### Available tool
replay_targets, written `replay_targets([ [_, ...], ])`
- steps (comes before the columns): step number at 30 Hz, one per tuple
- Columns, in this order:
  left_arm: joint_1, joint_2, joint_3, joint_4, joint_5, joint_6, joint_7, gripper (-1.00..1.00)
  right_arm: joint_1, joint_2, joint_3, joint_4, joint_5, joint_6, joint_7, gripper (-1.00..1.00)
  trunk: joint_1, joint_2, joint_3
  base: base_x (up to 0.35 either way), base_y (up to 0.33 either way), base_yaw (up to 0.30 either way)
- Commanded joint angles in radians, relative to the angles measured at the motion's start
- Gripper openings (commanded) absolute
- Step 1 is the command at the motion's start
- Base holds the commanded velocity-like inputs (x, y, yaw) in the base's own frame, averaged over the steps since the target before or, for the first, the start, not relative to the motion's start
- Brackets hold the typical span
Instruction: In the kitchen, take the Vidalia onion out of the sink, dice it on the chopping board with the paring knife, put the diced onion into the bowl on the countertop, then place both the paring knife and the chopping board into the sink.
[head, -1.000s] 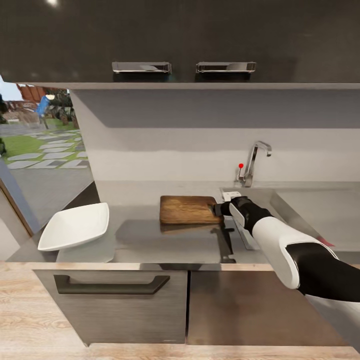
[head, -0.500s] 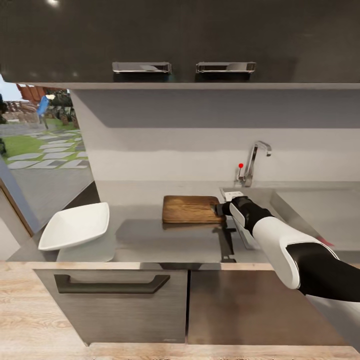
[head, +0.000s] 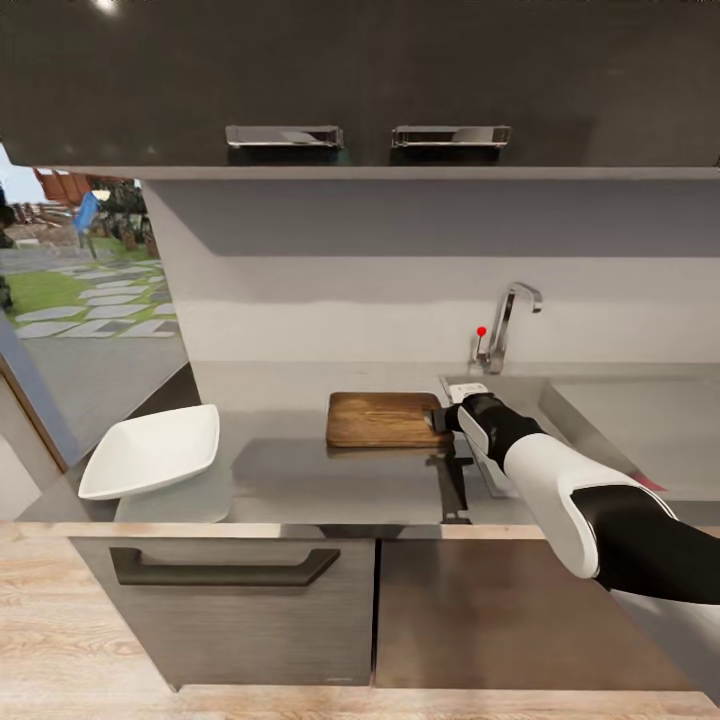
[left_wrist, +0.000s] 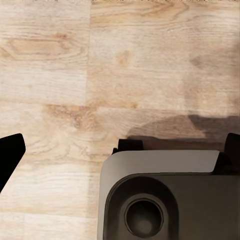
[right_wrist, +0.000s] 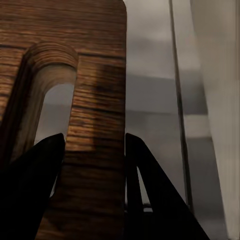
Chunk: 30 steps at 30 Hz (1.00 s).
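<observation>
Chopping board (head: 383, 419) shifted right; right gripper (head: 437, 418) jaws clamped.

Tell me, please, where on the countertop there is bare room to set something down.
The countertop is bare between the bowl and the chopping board, and along its front edge. It is crowded at the board's sink-side end, where the right gripper grips it beside the sink.

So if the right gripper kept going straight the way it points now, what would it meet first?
Nothing new: the right gripper is already at the chopping board, its fingers either side of the handle end. Pushing on would likely shove the board across the countertop.
</observation>
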Motion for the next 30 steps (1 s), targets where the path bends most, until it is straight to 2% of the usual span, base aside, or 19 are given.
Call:
replay_targets([
  [1,0.000,0.000,0.004,0.000,0.001,-0.003,-0.001,1.00,0.000,0.000,0.014,0.032,0.003,0.006,-0.007,-1.00,0.000,0.000,0.000,0.000,0.000,0.000],
  [19,0.000,0.000,0.004,-0.001,0.001,-0.003,-0.001,1.00,0.001,0.004,0.015,0.032,0.001,0.008,-0.014,-1.00,0.000,0.000,0.027,0.000,0.000,0.000],
  [30,0.000,0.000,0.004,0.000,0.001,-0.003,-0.001,1.00,0.000,0.004,0.014,0.032,0.000,0.011,-0.014,-1.00,0.000,0.000,0.030,0.000,0.000,0.000],
])
